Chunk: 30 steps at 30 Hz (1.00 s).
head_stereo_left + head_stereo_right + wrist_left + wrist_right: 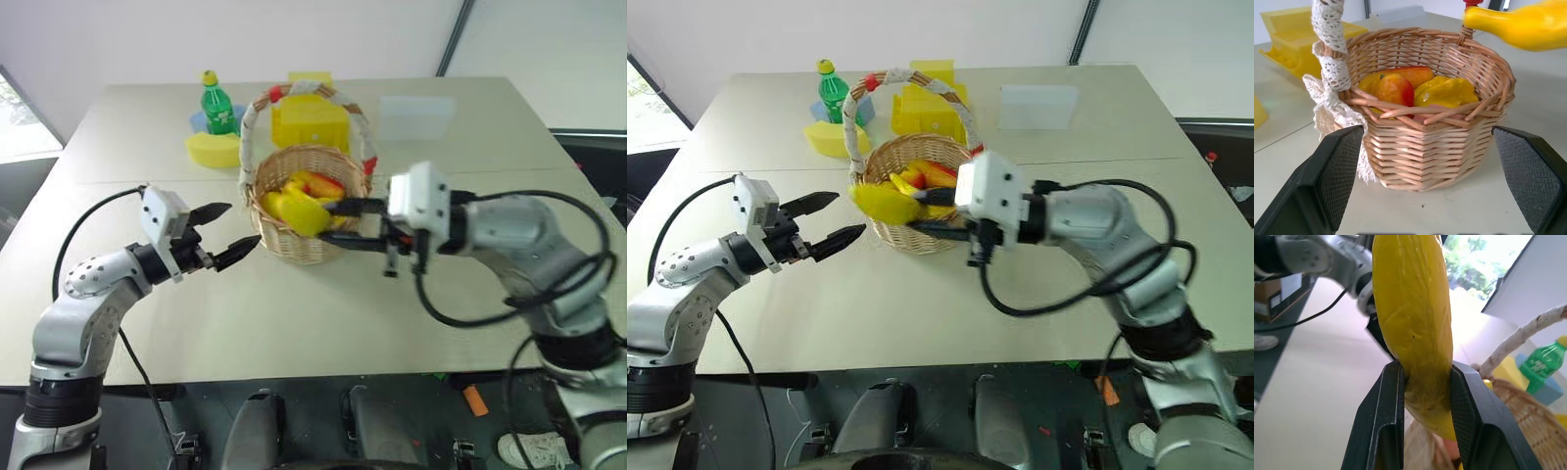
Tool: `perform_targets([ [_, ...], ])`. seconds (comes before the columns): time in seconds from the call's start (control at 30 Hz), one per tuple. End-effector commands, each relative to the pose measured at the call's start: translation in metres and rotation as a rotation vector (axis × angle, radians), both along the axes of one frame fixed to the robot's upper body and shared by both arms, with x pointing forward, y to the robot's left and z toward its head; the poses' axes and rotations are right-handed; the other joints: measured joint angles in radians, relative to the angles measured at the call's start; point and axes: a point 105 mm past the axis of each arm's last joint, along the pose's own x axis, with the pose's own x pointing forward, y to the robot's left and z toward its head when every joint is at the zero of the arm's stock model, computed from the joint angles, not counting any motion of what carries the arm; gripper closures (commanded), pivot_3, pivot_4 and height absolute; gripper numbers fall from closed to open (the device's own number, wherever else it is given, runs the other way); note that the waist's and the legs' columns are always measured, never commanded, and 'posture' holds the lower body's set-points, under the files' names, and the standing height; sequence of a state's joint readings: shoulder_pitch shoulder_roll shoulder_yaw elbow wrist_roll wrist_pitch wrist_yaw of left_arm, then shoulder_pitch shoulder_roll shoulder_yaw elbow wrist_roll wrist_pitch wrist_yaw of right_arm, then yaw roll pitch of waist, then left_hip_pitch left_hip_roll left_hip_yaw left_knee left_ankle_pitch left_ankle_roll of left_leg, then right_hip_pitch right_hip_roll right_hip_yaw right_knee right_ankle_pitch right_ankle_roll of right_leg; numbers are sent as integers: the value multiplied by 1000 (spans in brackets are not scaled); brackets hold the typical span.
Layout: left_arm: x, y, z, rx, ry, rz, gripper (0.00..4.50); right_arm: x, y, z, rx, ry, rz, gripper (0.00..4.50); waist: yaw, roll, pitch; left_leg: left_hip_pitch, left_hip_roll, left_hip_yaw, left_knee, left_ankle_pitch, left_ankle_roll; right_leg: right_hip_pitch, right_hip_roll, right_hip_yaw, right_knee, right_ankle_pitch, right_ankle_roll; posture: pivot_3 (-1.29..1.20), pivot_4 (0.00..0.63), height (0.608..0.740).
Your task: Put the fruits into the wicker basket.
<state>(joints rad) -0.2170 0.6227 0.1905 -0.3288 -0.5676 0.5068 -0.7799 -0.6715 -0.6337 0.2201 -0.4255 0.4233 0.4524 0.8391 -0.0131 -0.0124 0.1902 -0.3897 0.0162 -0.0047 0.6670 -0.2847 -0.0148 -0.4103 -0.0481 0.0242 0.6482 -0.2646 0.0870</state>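
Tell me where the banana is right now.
The banana is clamped in the right gripper, held over the near rim of the wicker basket, which sits mid-table in the head views.

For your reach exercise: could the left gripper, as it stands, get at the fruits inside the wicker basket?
Probably not straight on: the open left gripper faces the wicker basket wall, level with it. The fruits lie behind the rim, so it would need to rise over.
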Motion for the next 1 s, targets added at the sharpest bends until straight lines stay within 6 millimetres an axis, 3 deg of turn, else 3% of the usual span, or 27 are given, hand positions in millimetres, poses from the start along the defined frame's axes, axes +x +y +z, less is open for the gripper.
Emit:
perform_targets([
  [0.03, -7, -8, 17, -21, -67, -26, 0, 34, 5, 0, -31, -106, -141, 3383, -1, 0, 0, 0, 0, 0, 0, 0, 0, 0, 0, 0, 0, 0, 0, 0, 150, 740],
  [0.23, -12, -19, 18, -30, -73, -43, 0, 62, 6, -12, -102, -164, -216, 3383, 0, 0, 0, -2, 0, 1, 0, 0, 0, -2, 0, 0, 0, 0, 0, 0, 150, 740],
  [0.33, -13, -23, 19, -38, -74, -51, 0, 60, 7, -9, -92, -180, -206, 2326, 0, 0, 0, -2, 0, 1, -1, 0, 0, -2, 0, 0, 0, 0, 0, 0, 150, 740],
  [0.43, -13, -25, 18, -41, -71, -56, 0, 54, 8, -3, -82, -215, -187, 939, -3, 0, 0, -2, 0, 1, -1, 0, 0, -2, 0, 0, 0, 0, 0, 0, 150, 740],
  [0.57, -13, -27, 18, -50, -68, -59, 0, 30, -7, 12, -19, -176, -131, 939, 0, 0, 0, -2, 0, 0, -1, 0, 0, -2, 0, 0, 0, 0, 0, 0, 150, 740],
  [0.73, -12, -30, 17, -128, -46, -59, 0, 15, -41, 13, 165, 65, -169, 939, 3, 0, 0, -1, 0, -1, -1, 0, 0, 0, -1, -1, -1, 0, 0, 0, 150, 740],
  [0.87, -12, -37, 8, -146, -23, -59, 0, 42, -76, -2, 331, 193, -432, 939, -3, 0, 0, -1, 0, 0, -1, 0, 0, 0, -1, 0, -1, 0, 0, 0, 150, 740],
  [1.0, -10, -44, 8, -162, -17, -79, 0, 65, -81, -8, 441, 237, -544, 939, -8, 0, 0, 0, 0, 1, -1, 0, 0, -1, 2, 1, 1, 0, 0, 0, 150, 740],
])
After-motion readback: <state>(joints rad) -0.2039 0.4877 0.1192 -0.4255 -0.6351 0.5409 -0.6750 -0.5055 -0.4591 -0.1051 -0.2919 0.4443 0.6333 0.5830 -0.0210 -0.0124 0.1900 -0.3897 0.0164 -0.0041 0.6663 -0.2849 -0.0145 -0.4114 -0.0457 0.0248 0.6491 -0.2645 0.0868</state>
